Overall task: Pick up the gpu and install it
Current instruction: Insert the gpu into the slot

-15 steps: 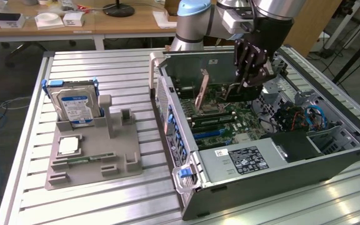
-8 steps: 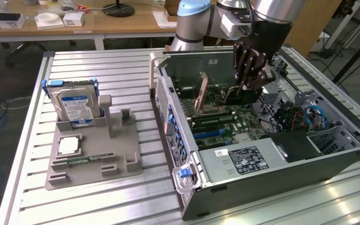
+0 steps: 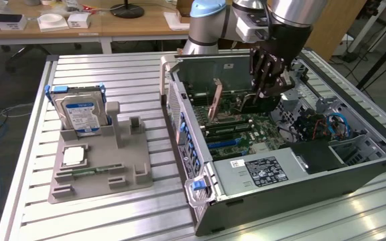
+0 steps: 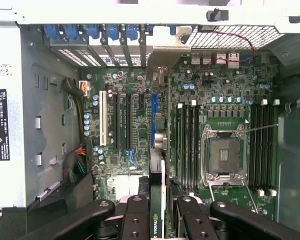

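Note:
My gripper [image 3: 265, 93] hangs inside the open computer case [image 3: 354, 165], over the motherboard [image 3: 247, 133]. It is shut on the gpu [image 3: 236, 103], a thin card held upright on its edge. In the wrist view the gpu [image 4: 157, 175] runs edge-on between my black fingers [image 4: 135, 215], and its silver bracket [image 4: 165, 55] points toward the case's rear slot openings. The card lies roughly in line with the blue expansion slot [image 4: 153, 120] and above the board. Whether its lower edge touches the slot is hidden.
A grey holder [image 3: 102, 173] on the slatted table at the exterior view's left carries a silver hard drive with a blue label [image 3: 80, 114] and a small memory stick [image 3: 89, 170]. Case walls, the power supply [image 3: 263, 170], memory modules [image 4: 187, 145] and the processor socket [image 4: 224, 155] surround the card.

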Robot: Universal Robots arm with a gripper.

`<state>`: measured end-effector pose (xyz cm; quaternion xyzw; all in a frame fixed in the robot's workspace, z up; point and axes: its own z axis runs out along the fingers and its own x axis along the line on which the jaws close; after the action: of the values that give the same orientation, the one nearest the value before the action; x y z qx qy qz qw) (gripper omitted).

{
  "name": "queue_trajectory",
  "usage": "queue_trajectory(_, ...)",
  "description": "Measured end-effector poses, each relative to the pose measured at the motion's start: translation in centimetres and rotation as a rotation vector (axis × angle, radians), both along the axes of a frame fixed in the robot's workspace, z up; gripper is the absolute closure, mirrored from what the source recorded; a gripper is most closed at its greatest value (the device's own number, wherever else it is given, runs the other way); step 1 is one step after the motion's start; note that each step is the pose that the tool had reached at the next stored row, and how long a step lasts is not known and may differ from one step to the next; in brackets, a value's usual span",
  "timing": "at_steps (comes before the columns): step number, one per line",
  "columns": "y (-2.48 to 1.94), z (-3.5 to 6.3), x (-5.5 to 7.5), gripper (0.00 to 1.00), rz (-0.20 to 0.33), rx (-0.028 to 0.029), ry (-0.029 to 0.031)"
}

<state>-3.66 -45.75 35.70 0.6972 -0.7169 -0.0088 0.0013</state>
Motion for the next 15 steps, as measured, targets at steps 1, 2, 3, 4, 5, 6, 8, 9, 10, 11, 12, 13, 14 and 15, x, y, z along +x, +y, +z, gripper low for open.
queue_trajectory(1, 0.00, -0.04, -0.03, 0.74, 0.000, 0.0001, 0.0000)
queue_trajectory(2, 0.00, -0.09, -0.08, 0.74, 0.000, 0.0002, -0.0002)
queue_trajectory(3, 0.00, -0.14, -0.14, 0.74, 0.000, 0.0000, -0.0003)
queue_trajectory(4, 0.00, -0.18, -0.19, 0.74, 0.000, 0.0000, -0.0004)
queue_trajectory(5, 0.00, -0.23, -0.22, 0.74, 0.000, 0.0000, -0.0005)
queue_trajectory(6, 0.00, -0.26, -0.25, 0.74, 0.000, 0.0000, -0.0005)
queue_trajectory(8, -0.01, -0.29, -0.26, 0.74, 0.000, -0.0002, -0.0004)
queue_trajectory(9, -0.01, -0.29, -0.27, 0.74, 0.000, -0.0003, -0.0004)
queue_trajectory(10, -0.01, -0.31, -0.27, 0.74, 0.000, 0.0000, -0.0005)
queue_trajectory(11, -0.01, -0.32, -0.27, 0.74, 0.000, 0.0000, -0.0005)
queue_trajectory(12, -0.01, -0.32, -0.27, 0.74, 0.000, -0.0001, -0.0005)
queue_trajectory(13, -0.01, -0.32, -0.27, 0.74, 0.000, -0.0001, -0.0005)
queue_trajectory(14, -0.01, -0.33, -0.29, 0.74, 0.000, 0.0000, -0.0005)
queue_trajectory(15, -0.01, -0.39, -0.32, 0.74, 0.000, 0.0004, -0.0007)
